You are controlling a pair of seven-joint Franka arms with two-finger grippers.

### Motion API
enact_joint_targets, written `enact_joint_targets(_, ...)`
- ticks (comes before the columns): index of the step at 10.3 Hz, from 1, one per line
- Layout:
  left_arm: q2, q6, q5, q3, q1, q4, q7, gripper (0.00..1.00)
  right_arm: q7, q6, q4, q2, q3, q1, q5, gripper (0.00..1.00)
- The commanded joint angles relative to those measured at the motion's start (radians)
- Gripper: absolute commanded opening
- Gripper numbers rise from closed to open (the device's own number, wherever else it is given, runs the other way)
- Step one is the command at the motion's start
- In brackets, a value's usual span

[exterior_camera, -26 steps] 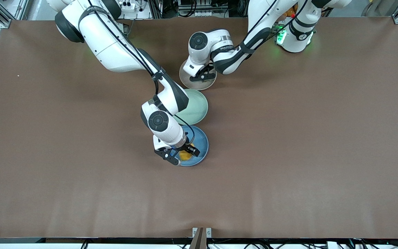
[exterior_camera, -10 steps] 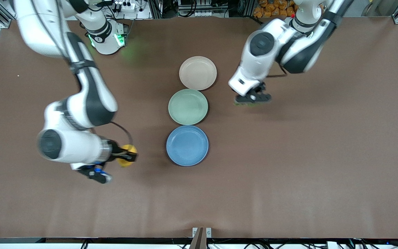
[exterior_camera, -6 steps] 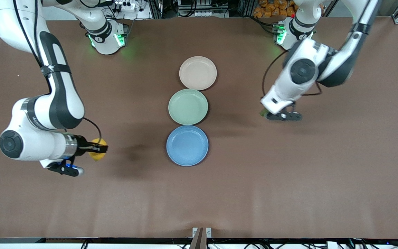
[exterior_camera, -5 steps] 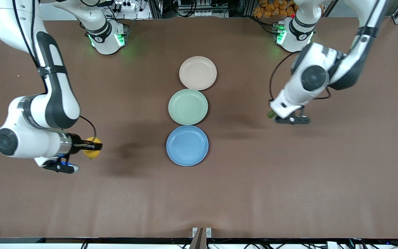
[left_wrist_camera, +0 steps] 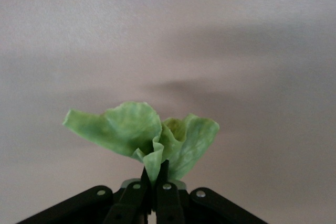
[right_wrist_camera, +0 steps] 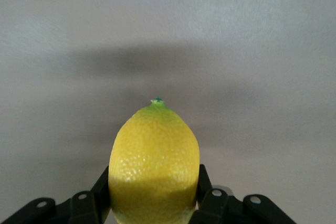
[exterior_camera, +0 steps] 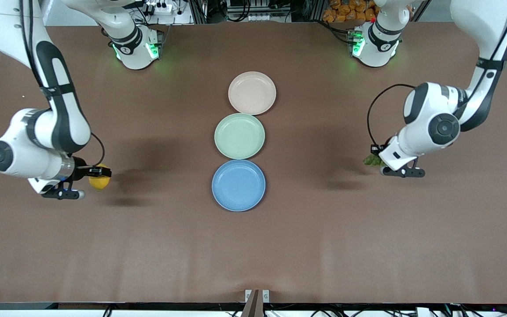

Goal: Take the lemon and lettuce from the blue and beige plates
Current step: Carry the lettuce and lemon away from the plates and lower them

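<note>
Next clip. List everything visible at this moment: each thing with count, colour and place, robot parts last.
Round shallow beige plate: one, pale beige, mid-table, farthest from the front camera.
Round shallow green plate: one, pale green, between the other two plates.
Round shallow blue plate: one, light blue, nearest the front camera.
Oval dimpled lemon: one, yellow, held above the table's right-arm end.
Wrinkled lettuce leaf: one, green, held above the table's left-arm end.
Brown table: one.
Right claw: shut on the lemon.
Left claw: shut on the lettuce.

Even overhead light is falling on the matte brown desk (exterior_camera: 253, 246), casting soft blurred shadows beneath both arms; green lamps are glowing at the bases; wrist backgrounds are looking hazy.
</note>
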Motion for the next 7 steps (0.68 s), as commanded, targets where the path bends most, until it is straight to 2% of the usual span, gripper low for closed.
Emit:
enact_joint_targets(1, 0.103, 0.124, -0.010, 0.122, -0.074, 0.013, 0.128, 0.00, -0.017, 0.077, -0.121, -0.056, 0.010, -0.001, -0.009, 0.05)
enact_joint_targets(3, 0.130, 0.133, -0.011, 0.156, -0.097, 0.042, 0.185, 0.00, -0.017, 0.079, -0.141, -0.057, 0.008, -0.001, -0.013, 0.09)
enact_joint_targets(4, 0.152, 0.133, -0.011, 0.156, -0.097, 0.071, 0.179, 0.17, -0.017, 0.079, -0.144, -0.057, 0.008, -0.004, -0.022, 0.10)
enact_joint_targets(5, 0.156, 0.133, -0.017, 0.156, -0.099, 0.091, 0.168, 0.99, -0.018, 0.078, -0.145, -0.054, 0.008, -0.005, -0.045, 0.13)
enact_joint_targets(6, 0.142, 0.132, -0.020, 0.164, -0.097, 0.098, 0.170, 1.00, -0.017, 0.079, -0.146, -0.051, 0.008, -0.005, -0.069, 0.16)
enact_joint_targets(7, 0.121, 0.109, -0.026, 0.164, -0.097, 0.108, 0.168, 1.00, -0.017, 0.079, -0.146, -0.048, 0.008, -0.005, -0.069, 0.30)
